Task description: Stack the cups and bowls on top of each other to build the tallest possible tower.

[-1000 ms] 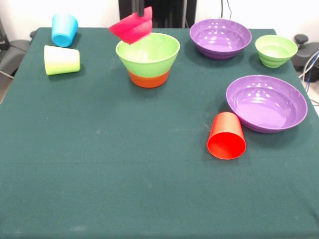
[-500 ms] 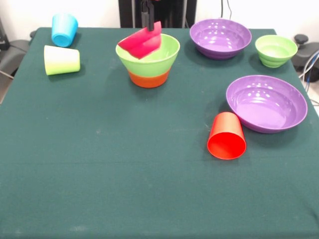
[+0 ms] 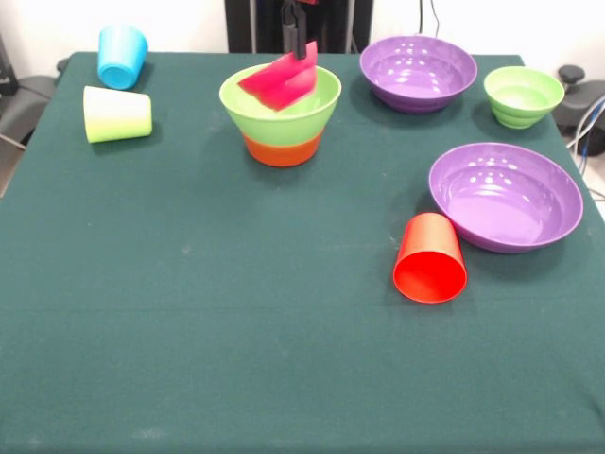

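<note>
Gripper (image 3: 296, 40) clamped on tilted pink bowl (image 3: 280, 78), partly inside large lime green bowl (image 3: 282, 111) of far tower

Pink bowl (image 3: 280, 81) above lime-green-and-orange tower (image 3: 281, 118); table (image 3: 236, 322) dark green.

One camera looks down at a slant across the green table (image 3: 236, 350) toward twelve o'clock. It stands fairly near. No second view is given.
</note>
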### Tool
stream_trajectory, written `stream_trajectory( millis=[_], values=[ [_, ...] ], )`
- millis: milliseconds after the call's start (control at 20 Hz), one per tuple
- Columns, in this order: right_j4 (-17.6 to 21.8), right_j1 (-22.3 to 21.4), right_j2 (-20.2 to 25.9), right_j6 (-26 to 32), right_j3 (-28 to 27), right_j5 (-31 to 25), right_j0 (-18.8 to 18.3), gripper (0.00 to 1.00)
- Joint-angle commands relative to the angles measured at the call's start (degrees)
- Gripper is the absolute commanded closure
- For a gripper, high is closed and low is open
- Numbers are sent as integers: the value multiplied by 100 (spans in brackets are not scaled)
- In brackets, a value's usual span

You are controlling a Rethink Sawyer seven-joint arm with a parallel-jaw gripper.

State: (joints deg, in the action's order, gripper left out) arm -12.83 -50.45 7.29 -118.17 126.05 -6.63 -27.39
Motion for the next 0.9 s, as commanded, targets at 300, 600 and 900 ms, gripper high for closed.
stream_trajectory(
  millis=[300, 600, 900],
  values=[
    [-34, 573, 211, -1239, 452, 507, 302, 100],
    [80, 892, 229, -1190, 322, 766, 216, 100],
    [43, 977, -51, -1100, 215, 727, 375, 100]
  ],
)
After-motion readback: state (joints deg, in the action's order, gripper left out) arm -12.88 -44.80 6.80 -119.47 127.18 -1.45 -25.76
